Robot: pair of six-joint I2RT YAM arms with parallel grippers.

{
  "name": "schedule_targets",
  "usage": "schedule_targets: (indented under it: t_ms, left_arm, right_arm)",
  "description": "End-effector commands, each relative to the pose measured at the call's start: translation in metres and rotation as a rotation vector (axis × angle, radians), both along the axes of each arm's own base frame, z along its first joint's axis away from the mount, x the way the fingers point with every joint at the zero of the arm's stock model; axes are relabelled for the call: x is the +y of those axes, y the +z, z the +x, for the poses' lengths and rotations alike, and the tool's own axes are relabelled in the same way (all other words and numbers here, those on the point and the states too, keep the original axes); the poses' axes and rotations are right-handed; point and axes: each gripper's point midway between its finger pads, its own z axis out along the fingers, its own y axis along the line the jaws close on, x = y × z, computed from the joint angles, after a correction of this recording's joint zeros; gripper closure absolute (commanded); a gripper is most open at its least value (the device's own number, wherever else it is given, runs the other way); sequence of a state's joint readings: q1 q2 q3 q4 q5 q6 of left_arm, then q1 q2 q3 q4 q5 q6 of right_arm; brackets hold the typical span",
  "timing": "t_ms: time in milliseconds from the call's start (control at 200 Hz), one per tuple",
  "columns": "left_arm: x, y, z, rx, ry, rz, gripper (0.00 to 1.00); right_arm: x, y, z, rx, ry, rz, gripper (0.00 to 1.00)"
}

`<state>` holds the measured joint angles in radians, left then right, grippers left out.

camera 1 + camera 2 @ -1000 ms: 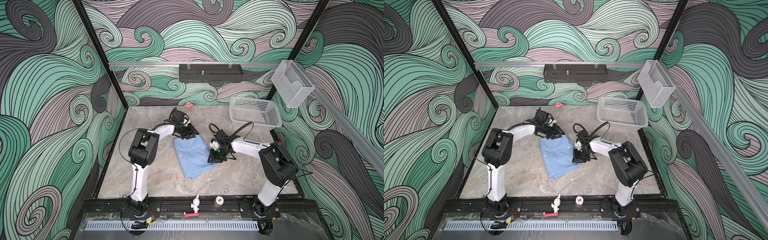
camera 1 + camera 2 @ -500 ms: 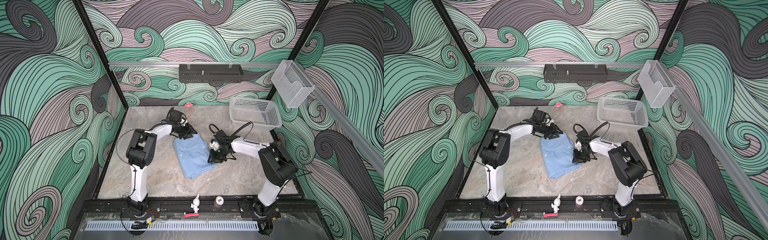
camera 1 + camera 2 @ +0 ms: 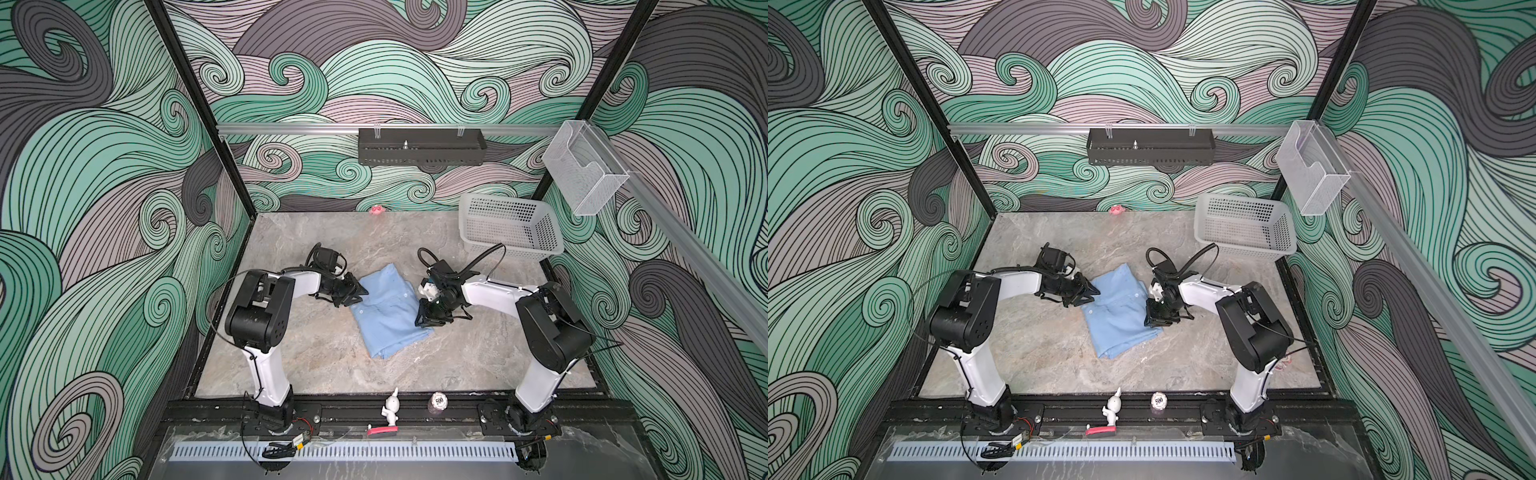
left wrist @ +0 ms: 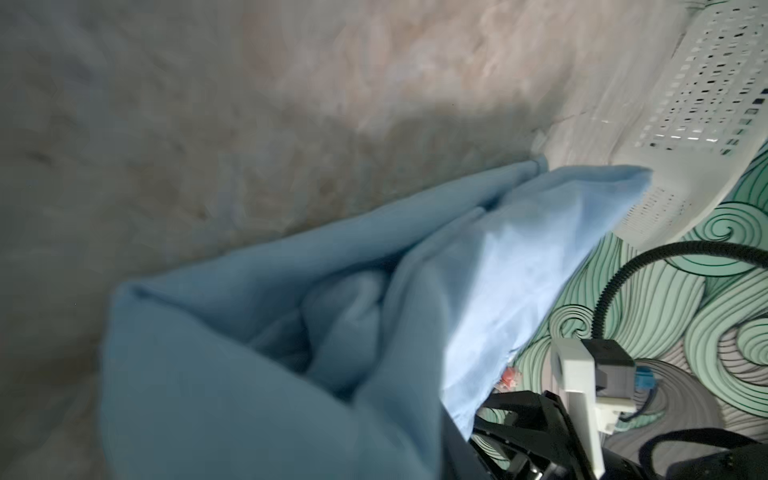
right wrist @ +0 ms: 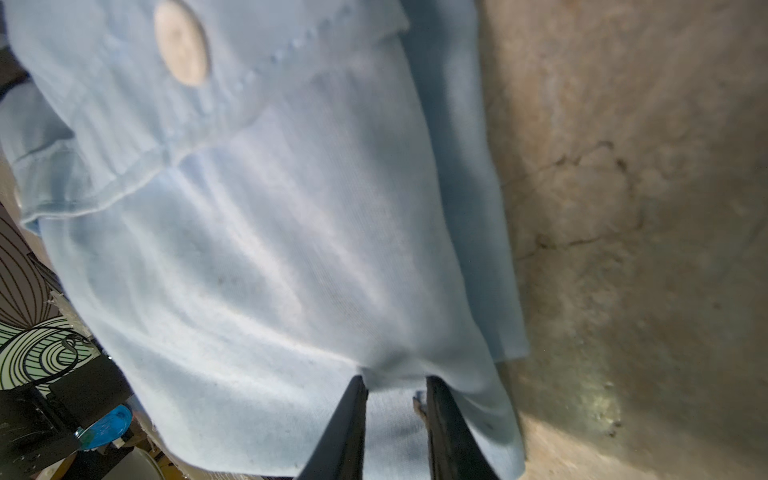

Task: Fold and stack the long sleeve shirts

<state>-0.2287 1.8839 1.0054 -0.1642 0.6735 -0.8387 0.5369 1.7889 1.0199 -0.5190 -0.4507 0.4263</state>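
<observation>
Left gripper (image 3: 357, 293) is shifting nearer along the nine o'clock edge of the shirt (image 3: 386, 322), grip impossible to tell; right gripper (image 3: 429, 321) is staying clamped on the three o'clock edge, likely preparing another fold

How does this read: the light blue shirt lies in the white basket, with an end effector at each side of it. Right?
Not quite. The light blue shirt lies on the marble table, not in the white basket, which stands apart at the far right; both top views show it. The left end effector and right end effector are at its sides.
</observation>
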Motion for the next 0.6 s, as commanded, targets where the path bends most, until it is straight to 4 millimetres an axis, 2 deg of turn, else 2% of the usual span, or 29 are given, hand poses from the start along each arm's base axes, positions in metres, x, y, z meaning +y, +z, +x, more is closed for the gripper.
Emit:
schedule_targets:
  t_ms: [0, 105, 335, 405, 595]
  left_arm:
    - [0.025, -0.028, 0.011, 0.031, 0.096, 0.108, 0.65]
    - [0.047, -0.034, 0.019, 0.040, 0.143, 0.165, 0.65]
    - [0.080, -0.020, 0.049, 0.019, 0.177, 0.232, 0.64]
    - [0.088, -0.018, 0.049, 0.030, 0.190, 0.244, 0.64]
    - [0.101, -0.016, 0.029, 0.048, 0.217, 0.279, 0.62]
  right_arm:
    - [0.003, -0.011, 0.000, 0.025, 0.017, -0.027, 0.73]
    - [0.011, -0.011, 0.013, 0.017, 0.018, -0.025, 0.73]
    - [0.039, -0.014, 0.055, -0.011, 0.008, -0.022, 0.73]
    - [0.046, -0.013, 0.068, -0.021, 0.007, -0.017, 0.73]
    - [0.068, -0.006, 0.097, -0.054, 0.012, 0.010, 0.73]
